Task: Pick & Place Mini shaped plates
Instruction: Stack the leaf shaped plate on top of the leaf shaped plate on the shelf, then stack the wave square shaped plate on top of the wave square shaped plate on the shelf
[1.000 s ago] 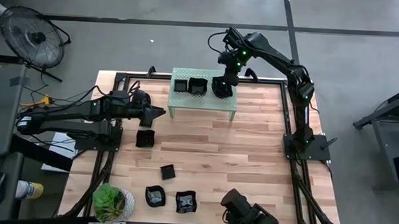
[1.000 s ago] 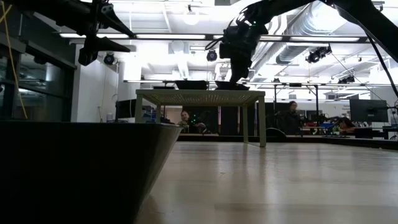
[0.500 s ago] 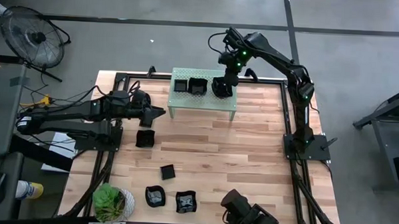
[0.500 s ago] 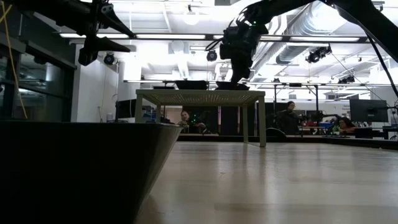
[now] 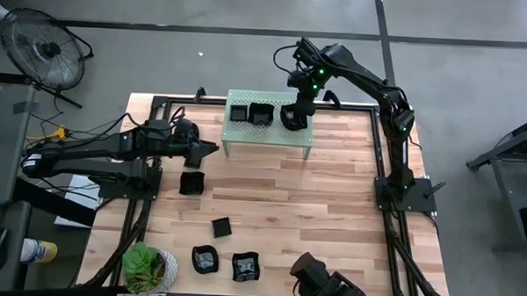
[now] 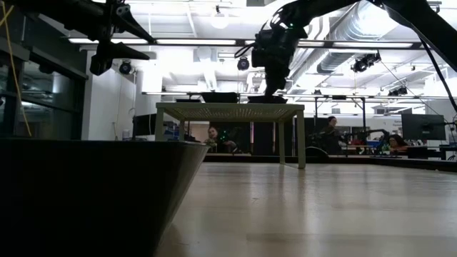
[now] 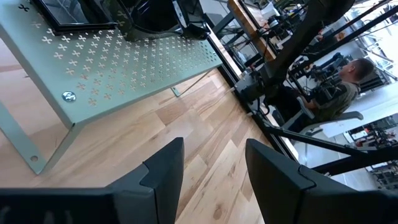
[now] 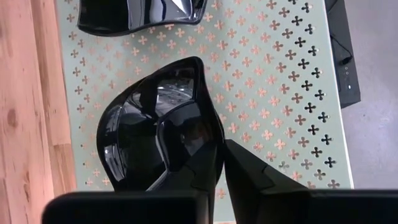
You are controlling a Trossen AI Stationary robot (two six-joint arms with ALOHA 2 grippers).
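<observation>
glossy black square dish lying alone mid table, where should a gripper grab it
Probably by the raised rim of the glossy black square dish, from straight above, one finger inside and one outside. It lies flat and shallow on the wooden table, with open space all round.

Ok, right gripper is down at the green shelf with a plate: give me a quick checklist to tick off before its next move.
1. Plate lies on the shelf: ok, it appears flat on the perforated top.
2. Right gripper free of the plate: not ok, its fingers straddle the rim, barely parted.
3. Clear of the neighbouring plate: ok, a gap of shelf shows between them.
4. Room at the shelf edge: ok, perforated surface shows all round the plate.
5. Left gripper out of the way: ok, open and empty above the table, short of the shelf.
</observation>
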